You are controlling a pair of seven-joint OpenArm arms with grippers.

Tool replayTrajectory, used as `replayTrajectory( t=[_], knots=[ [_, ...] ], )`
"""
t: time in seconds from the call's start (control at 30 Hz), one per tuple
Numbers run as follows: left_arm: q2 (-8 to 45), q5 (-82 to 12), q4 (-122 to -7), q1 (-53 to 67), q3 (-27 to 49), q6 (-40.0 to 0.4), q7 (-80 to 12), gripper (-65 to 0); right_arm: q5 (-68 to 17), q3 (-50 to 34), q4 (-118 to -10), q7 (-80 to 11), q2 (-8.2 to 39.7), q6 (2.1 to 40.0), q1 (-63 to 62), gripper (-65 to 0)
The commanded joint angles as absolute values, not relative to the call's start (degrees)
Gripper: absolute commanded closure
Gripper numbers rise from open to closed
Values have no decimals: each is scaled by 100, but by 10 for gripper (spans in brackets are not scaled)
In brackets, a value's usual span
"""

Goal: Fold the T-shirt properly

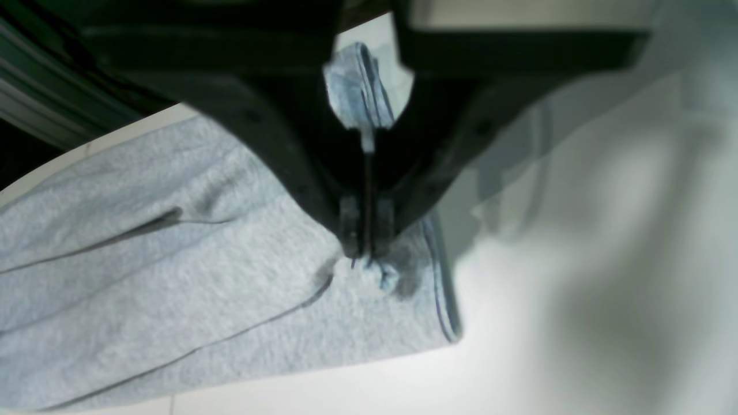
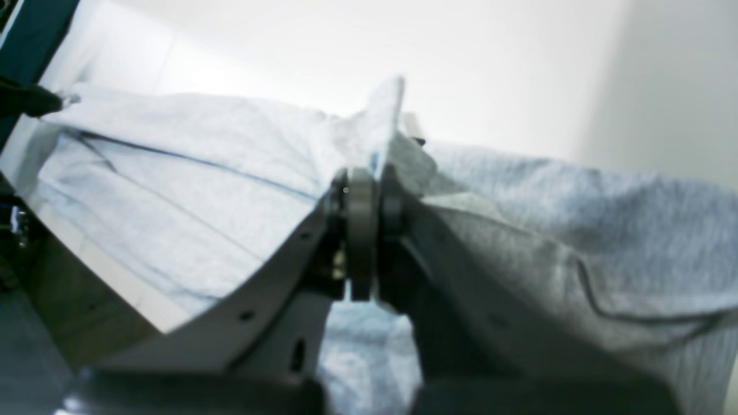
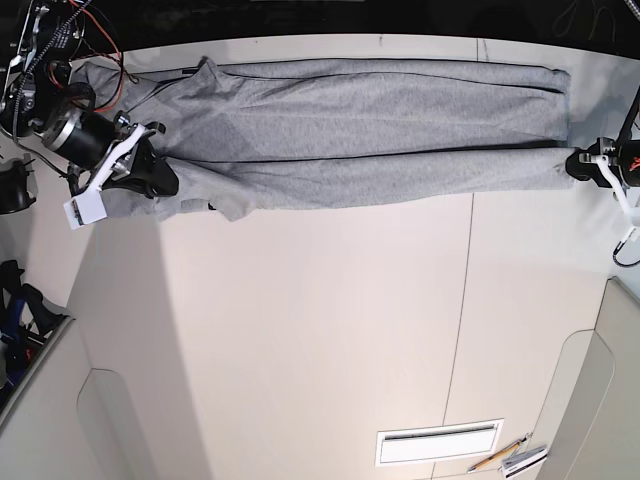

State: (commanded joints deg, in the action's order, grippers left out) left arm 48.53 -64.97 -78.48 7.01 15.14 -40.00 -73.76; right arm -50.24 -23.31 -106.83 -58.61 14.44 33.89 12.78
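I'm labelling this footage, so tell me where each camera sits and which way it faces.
Left wrist: on the left arm, looking along the left gripper, jaws shut on the T-shirt's edge over the table.
Right wrist: on the right arm, looking along the right gripper, clamped on bunched cloth.
Base: overhead, looking down; both arms at the ends of the stretched shirt.
Shared: all show the shirt.

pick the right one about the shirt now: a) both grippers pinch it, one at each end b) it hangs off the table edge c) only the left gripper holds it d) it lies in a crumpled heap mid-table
a: the shirt is stretched long across the table, with the left gripper shut on one end and the right gripper shut on the other.
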Motion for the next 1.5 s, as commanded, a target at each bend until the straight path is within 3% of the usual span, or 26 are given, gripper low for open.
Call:
replayTrajectory(
  t=[0.3,0.37,0.47,0.5,0.57,0.63,0.93,0.97,1.03,1.07,1.37,1.5],
  knots=[
    [4860,-6202,-7848,703,1514,-4000,-7400,0,-5035,-2593,-10742,-5887,1446,3395,1881,0],
    [4860,-6191,-7848,703,1514,-4000,-7448,-72,-4954,-2591,-10742,-5889,1446,3395,1876,0],
    [4860,-6193,-7848,701,1511,-4000,-7529,-256,-4786,-2591,-10739,-5892,1446,3387,1879,0],
    [4860,-6193,-7848,701,1514,-4000,-7522,-281,-4729,-2591,-10739,-5894,1444,3385,1879,-55],
    [4862,-6193,-7848,698,1514,-4000,-7404,-283,-4689,-2591,-10739,-5894,1446,3385,1881,-238],
    [4860,-6250,-7848,701,1584,-3951,-7349,-283,-4718,-2593,-10742,-5892,1444,3380,1879,-291],
    [4755,-7437,-7848,703,3446,-3948,-7876,-284,-5253,-2821,-10971,-5878,1293,3385,1660,-283],
    [4709,-7437,-7848,744,3623,-3968,-7900,-298,-5253,-2827,-11021,-5876,1225,3385,1579,-237],
    [4698,-7483,-7848,1015,3813,-3966,-7859,-367,-5249,-2827,-11054,-5881,1081,3385,1474,-31],
    [4694,-7485,-7848,1179,3833,-3966,-7808,-391,-5249,-2821,-11052,-5874,1013,3387,1450,0],
    [3911,-6744,-7846,1640,3833,-4000,-7089,-407,-4368,-2342,-10593,-5557,939,3389,1433,0],
    [3697,-6482,-7841,1761,3828,-4000,-6643,-477,-4370,-2279,-10001,-5551,952,3389,1435,0]
  ],
)
